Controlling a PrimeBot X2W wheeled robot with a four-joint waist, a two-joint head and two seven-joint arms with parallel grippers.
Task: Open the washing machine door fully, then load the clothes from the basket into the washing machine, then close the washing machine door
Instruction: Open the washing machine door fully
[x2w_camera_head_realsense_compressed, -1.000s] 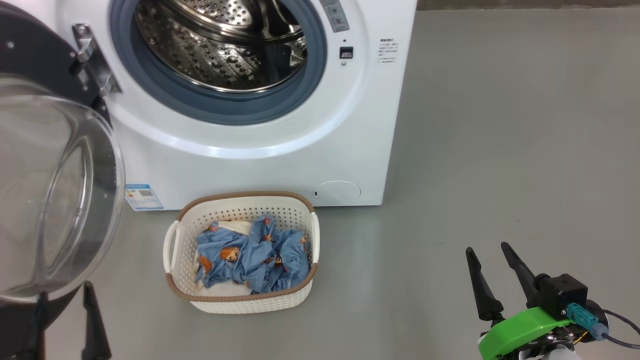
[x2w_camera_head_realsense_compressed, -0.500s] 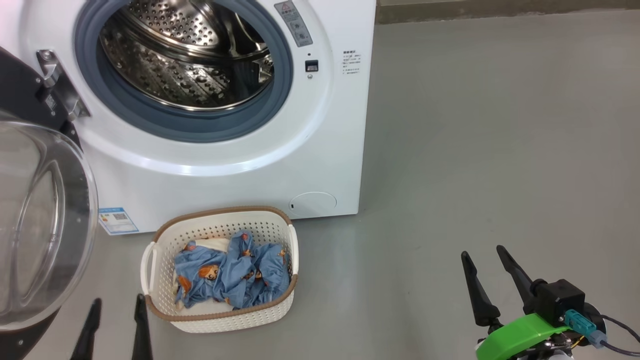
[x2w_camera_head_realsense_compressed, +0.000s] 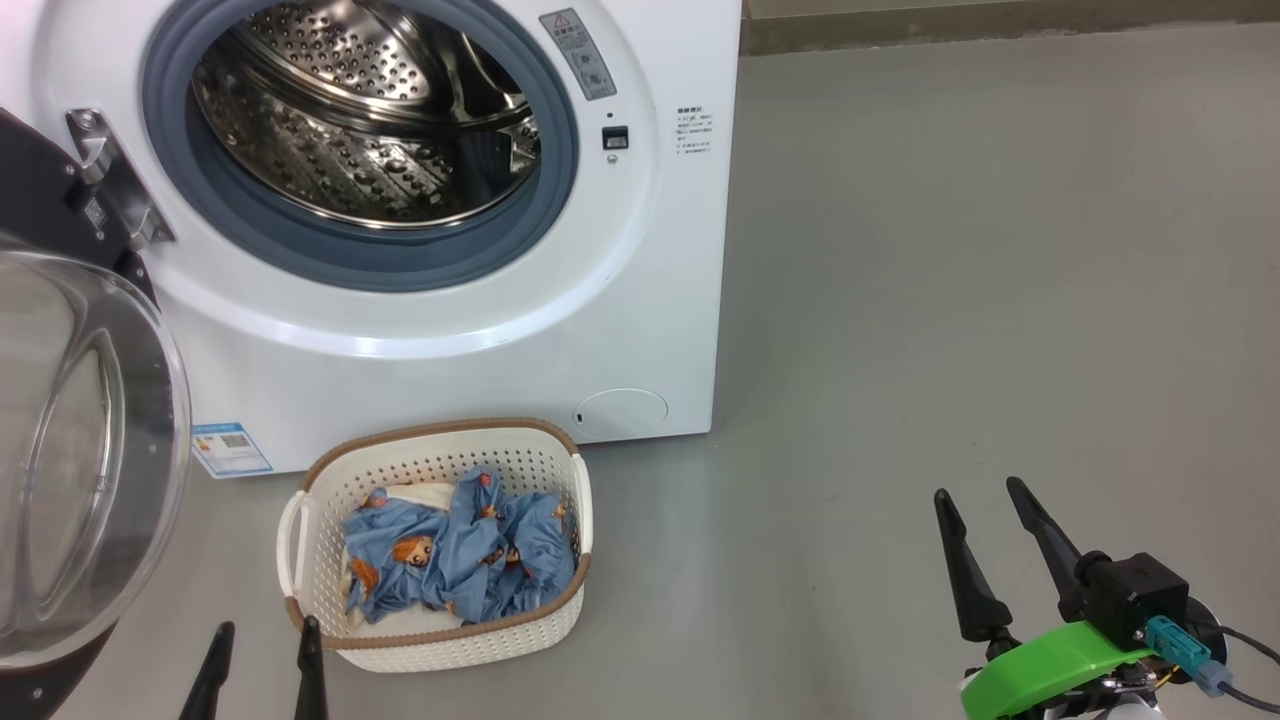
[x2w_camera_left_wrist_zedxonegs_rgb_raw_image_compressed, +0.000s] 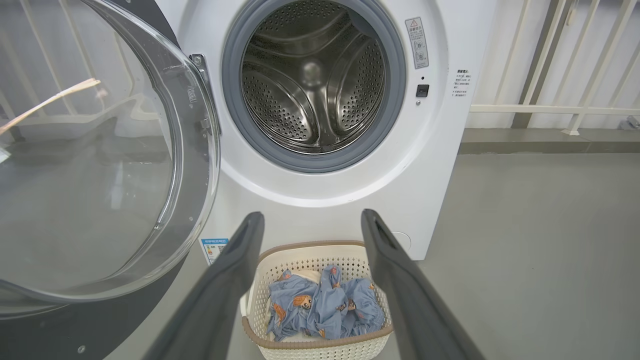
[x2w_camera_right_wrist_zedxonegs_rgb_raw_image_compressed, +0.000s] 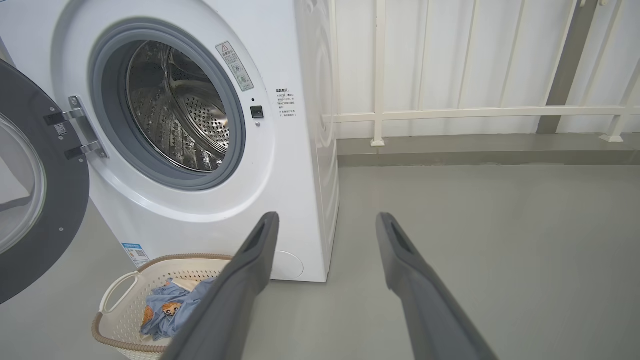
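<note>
**While the door hangs open, the clothes lie in the basket**

Since the washing machine door (x2w_camera_head_realsense_compressed: 70, 430) is swung out to the left on its metal hinge (x2w_camera_head_realsense_compressed: 110, 180), its bulging glass bowl and black ring stand over the floor (x2w_camera_head_realsense_compressed: 950, 300) just left of the basket (x2w_camera_head_realsense_compressed: 440, 645). The washing machine (x2w_camera_head_realsense_compressed: 450, 340) shows its grey gasket (x2w_camera_head_realsense_compressed: 400, 265) and perforated steel drum (x2w_camera_head_realsense_compressed: 370, 130) uncovered.

The basket sits on the floor close to the foot of the machine's front, below the drum mouth, between the blue sticker (x2w_camera_head_realsense_compressed: 230, 450) and the round service flap (x2w_camera_head_realsense_compressed: 620, 412). The clothes (x2w_camera_head_realsense_compressed: 460, 560) fill its bottom: crumpled blue bear-print fabric lies over a cream-white piece that peeks out at the far and near sides.

The left gripper (x2w_camera_head_realsense_compressed: 267, 625) is spread wide and holds nothing. It hovers at the basket's near-left corner, between the basket and the lower edge of the door. In the left wrist view its fingers (x2w_camera_left_wrist_zedxonegs_rgb_raw_image_compressed: 235, 280) frame the basket.

The right gripper (x2w_camera_head_realsense_compressed: 977, 490), also wide and empty, hangs over bare floor well to the right of the machine and the basket.

Behind the machine, a white railing (x2w_camera_right_wrist_zedxonegs_rgb_raw_image_compressed: 450, 112) runs along the floor's far edge.
</note>
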